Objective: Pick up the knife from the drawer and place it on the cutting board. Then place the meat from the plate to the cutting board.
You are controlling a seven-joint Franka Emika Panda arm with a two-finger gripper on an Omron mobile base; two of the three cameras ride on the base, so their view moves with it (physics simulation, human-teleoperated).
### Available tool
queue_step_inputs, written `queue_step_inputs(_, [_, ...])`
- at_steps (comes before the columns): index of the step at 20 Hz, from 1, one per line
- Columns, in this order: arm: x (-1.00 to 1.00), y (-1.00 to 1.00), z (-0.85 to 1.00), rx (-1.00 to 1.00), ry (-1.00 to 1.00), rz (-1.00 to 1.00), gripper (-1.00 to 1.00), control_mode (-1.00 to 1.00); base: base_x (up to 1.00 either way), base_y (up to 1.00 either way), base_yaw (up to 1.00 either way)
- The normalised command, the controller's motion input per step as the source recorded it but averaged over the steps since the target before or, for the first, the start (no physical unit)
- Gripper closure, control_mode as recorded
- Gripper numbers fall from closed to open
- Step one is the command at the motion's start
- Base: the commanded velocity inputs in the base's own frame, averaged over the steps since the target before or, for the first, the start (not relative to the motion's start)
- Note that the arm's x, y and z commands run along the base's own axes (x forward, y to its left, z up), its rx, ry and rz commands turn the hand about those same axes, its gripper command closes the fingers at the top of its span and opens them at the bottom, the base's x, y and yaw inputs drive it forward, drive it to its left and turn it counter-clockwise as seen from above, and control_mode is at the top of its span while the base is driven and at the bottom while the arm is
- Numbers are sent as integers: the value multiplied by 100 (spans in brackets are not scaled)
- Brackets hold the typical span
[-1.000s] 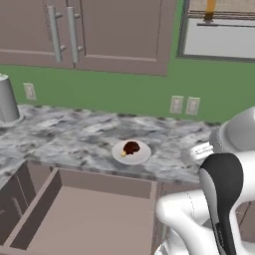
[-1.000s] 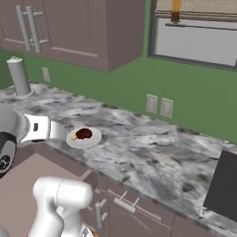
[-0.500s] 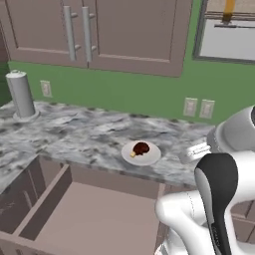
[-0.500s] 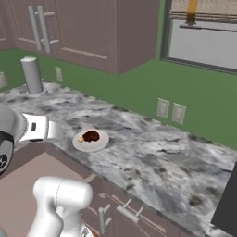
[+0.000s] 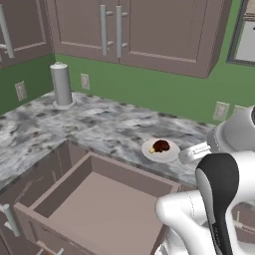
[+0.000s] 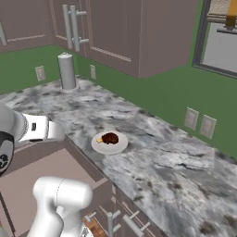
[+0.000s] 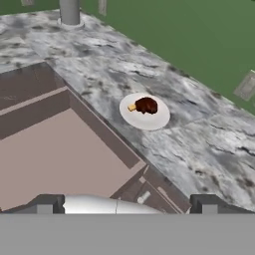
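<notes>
The drawer stands pulled out below the counter, and the part of its flat bottom that I see is bare; it is also in the hand view as the drawer. Just beyond its far right corner the white plate sits on the marble counter with the meat on it. The hand view looks down on the plate and the meat from above the drawer's right side. My gripper hovers there, open, with nothing between its fingertips. The knife and the cutting board are out of view.
A grey canister stands at the back left of the counter near the corner. Wall cabinets hang above, and outlets dot the green wall. Lower cabinet fronts with bar handles lie right of the drawer.
The whole picture has slid to the right, so the base has turned to the left. More of the open drawer and the corner canister now show. The gripper stays open.
</notes>
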Motion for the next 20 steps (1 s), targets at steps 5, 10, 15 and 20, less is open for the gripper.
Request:
queue_step_inputs(5, [12, 0, -5, 0, 0, 6, -100, -100, 9, 1, 13])
queue_step_inputs(10, [33, 13, -19, 0, 2, 1, -100, -100, 0, 0, 0])
queue_step_inputs(15, [37, 25, -21, -2, 2, -33, -100, -100, 0, 0, 0])
queue_step_inputs(20, [58, 2, -39, 10, 16, -17, -100, -100, 0, 0, 0])
